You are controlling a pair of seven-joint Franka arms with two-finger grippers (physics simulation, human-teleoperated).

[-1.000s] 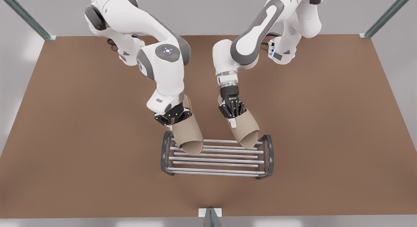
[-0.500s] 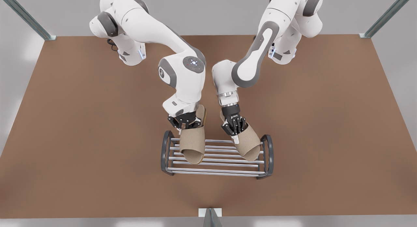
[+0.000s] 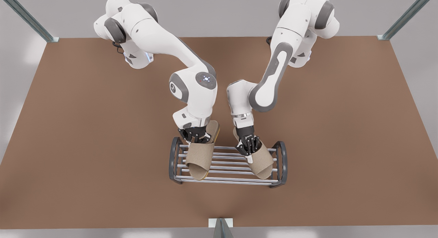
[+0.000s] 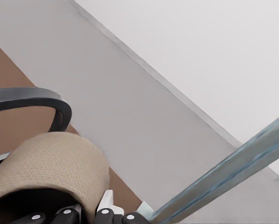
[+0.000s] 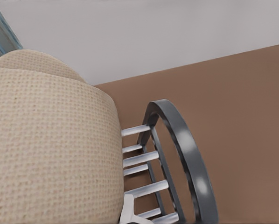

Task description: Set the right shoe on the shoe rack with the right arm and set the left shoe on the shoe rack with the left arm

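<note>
left shoe, right shoe, each between jaws

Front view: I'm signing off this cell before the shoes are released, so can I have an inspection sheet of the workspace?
Surface: brown table, bare around the rack.
Job's things: shoe rack near the table's front edge; right shoe and left shoe over its bars, toes toward the camera, heels overhanging the back bar; contact with the bars cannot be told.
Clutter: nothing seen.
Grippers: right hand, on the front view's left, shut on the right shoe; left hand shut on the left shoe.
Cables: dark cable by the right arm's base.
Surroundings: grey walls, metal posts at the corners.
</note>
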